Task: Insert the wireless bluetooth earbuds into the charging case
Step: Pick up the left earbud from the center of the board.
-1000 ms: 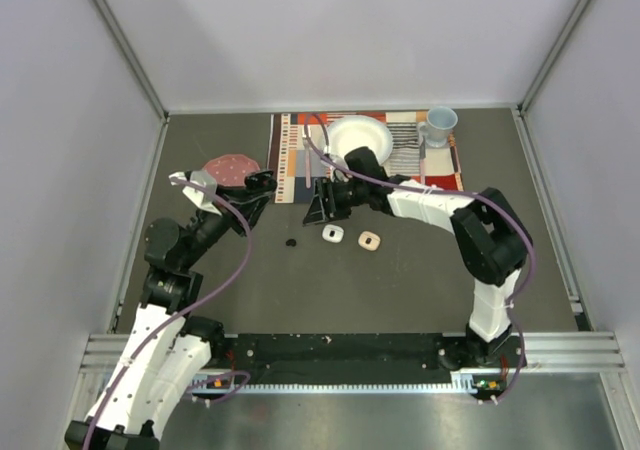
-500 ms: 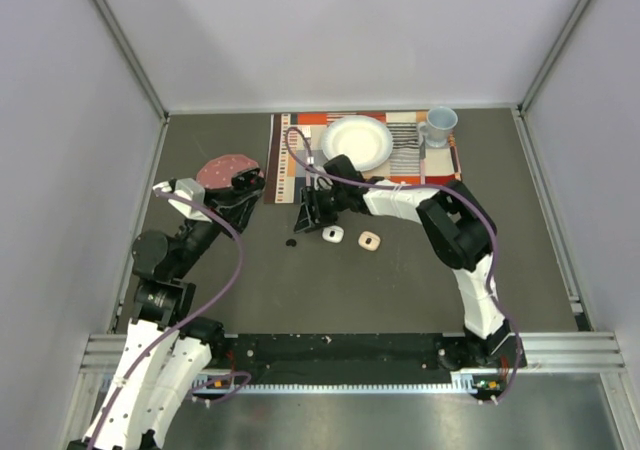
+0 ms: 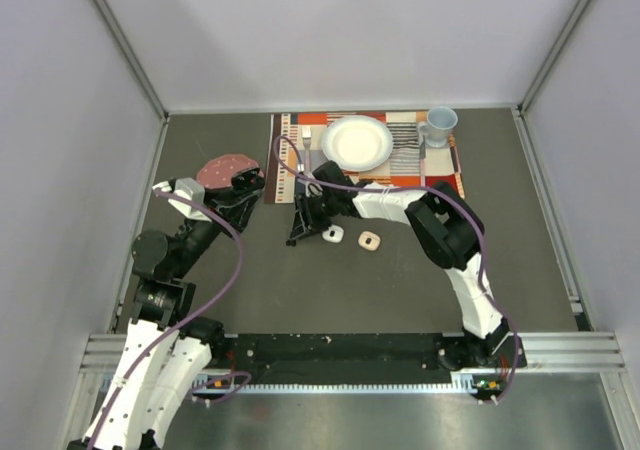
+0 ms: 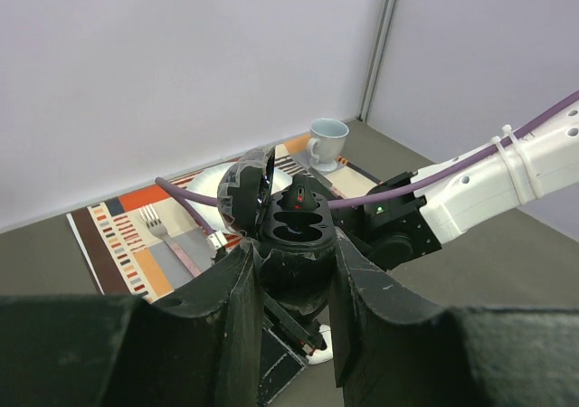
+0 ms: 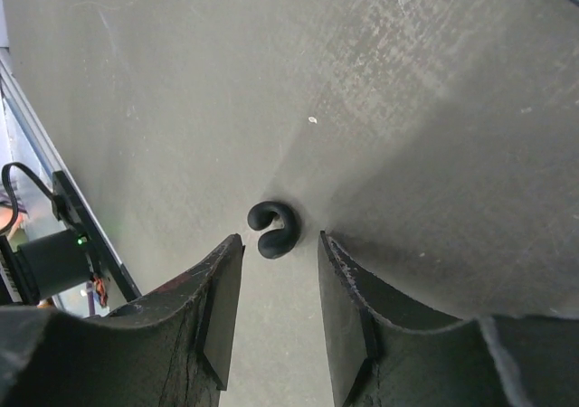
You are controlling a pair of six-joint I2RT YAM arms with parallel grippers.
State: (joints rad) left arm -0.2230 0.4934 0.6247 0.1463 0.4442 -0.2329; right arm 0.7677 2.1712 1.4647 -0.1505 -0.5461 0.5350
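Observation:
My left gripper [image 4: 294, 276] is shut on the black charging case [image 4: 297, 226] and holds it above the table with its lid [image 4: 246, 188] open and two empty sockets showing. In the top view the left gripper [image 3: 245, 182] is left of the placemat. One black earbud [image 5: 274, 229] lies curled on the table, just beyond and between my right fingertips. My right gripper [image 5: 279, 255] is open, low over the table and not touching the bud. In the top view the bud shows at the right gripper's fingertips. The second black earbud is not in view.
A small white piece [image 3: 333, 233] and a pale pink one [image 3: 369, 241] lie just right of the right gripper, too small to tell what they are. A striped placemat [image 3: 300, 155] at the back holds a white plate [image 3: 356, 141], a fork [image 4: 172, 237] and a blue cup [image 3: 440, 122]. A reddish disc [image 3: 226, 167] lies near the left gripper.
My right gripper has moved left and down, from beside the white piece to over the black earbud. My left arm shifted left with the case, then stayed still.

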